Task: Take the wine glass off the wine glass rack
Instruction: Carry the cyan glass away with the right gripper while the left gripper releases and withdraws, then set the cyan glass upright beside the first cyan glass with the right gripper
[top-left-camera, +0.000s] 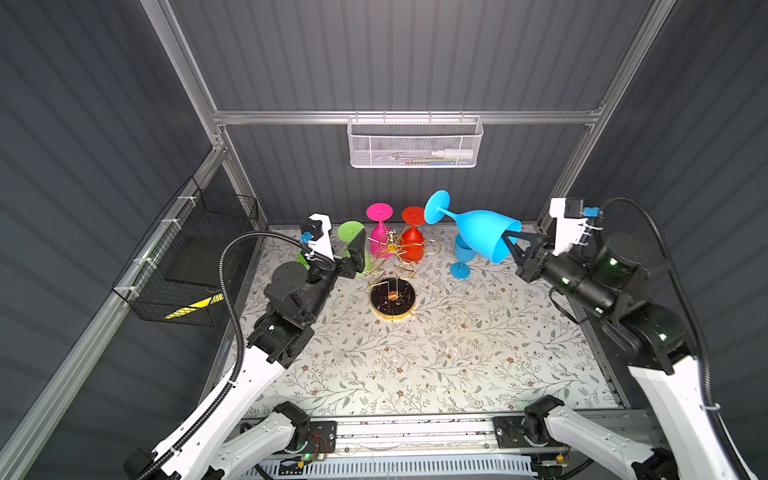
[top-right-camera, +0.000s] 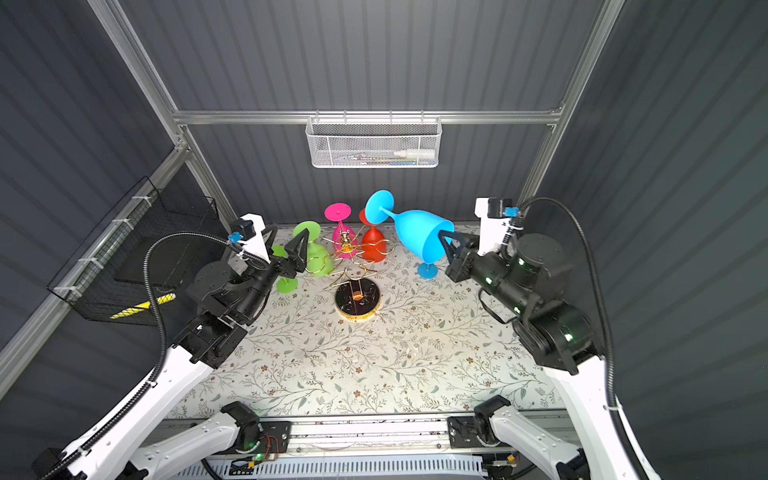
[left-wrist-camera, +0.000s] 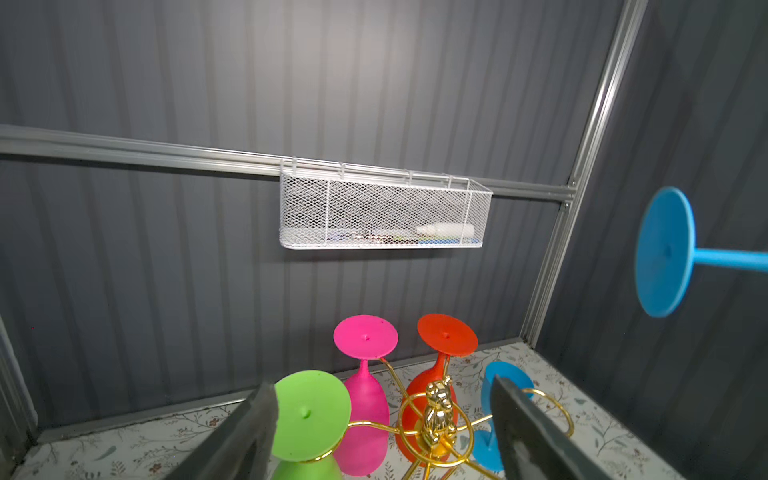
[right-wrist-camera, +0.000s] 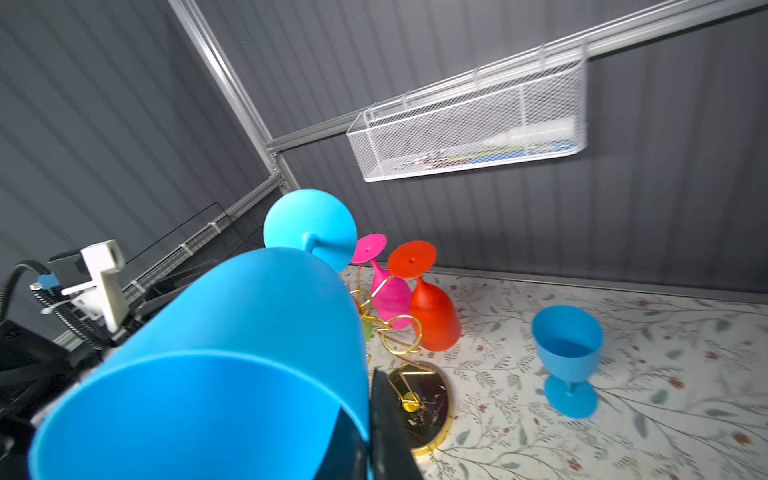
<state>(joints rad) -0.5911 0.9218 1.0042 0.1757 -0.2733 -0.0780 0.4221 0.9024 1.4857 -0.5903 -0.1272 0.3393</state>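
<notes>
The wine glass rack (top-left-camera: 392, 300), a gold wire stand on a round black base, carries a green (top-left-camera: 351, 232), a pink (top-left-camera: 379, 237) and a red glass (top-left-camera: 413, 243) hanging upside down. My right gripper (top-left-camera: 509, 243) is shut on the rim of a blue wine glass (top-left-camera: 478, 230), one finger inside the bowl. That glass hangs in the air right of the rack, tilted, foot (left-wrist-camera: 665, 251) pointing up and left. In the right wrist view its bowl (right-wrist-camera: 249, 332) fills the frame beside the gripper (right-wrist-camera: 363, 399). My left gripper (left-wrist-camera: 382, 388) stands open by the rack top, with the green glass's foot (left-wrist-camera: 309, 415) beside one finger.
A second blue glass (top-left-camera: 461, 257) stands upright on the floral table, right of the rack and under the held one. A white mesh basket (top-left-camera: 415, 143) hangs on the back wall. A black wire basket (top-left-camera: 195, 257) hangs on the left wall.
</notes>
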